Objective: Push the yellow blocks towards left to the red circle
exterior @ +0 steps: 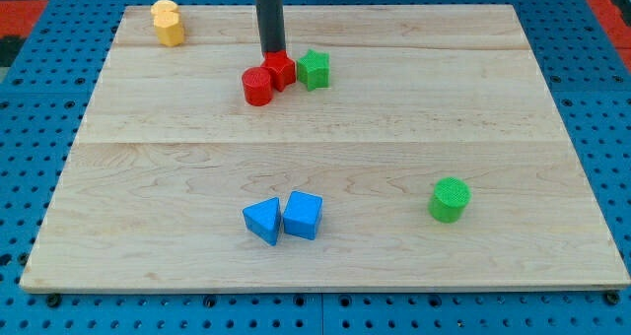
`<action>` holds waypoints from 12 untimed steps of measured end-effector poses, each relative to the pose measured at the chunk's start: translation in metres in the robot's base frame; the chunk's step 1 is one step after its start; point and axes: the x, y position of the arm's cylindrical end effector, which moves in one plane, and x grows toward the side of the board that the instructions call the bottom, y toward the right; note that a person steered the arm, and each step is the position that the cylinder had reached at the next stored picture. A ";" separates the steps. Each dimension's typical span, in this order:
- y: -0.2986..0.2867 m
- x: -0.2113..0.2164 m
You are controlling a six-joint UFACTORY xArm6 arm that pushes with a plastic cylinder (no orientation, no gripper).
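Two yellow blocks sit pressed together at the board's top left corner; their shapes are hard to make out. The red circle stands upper middle, touching a second red block on its right, with a green star just right of that. My tip rests at the top edge of the second red block, far right of the yellow blocks.
Two blue blocks sit side by side at the lower middle. A green cylinder stands at the lower right. The wooden board lies on a blue perforated surface.
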 end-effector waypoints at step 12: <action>-0.211 -0.103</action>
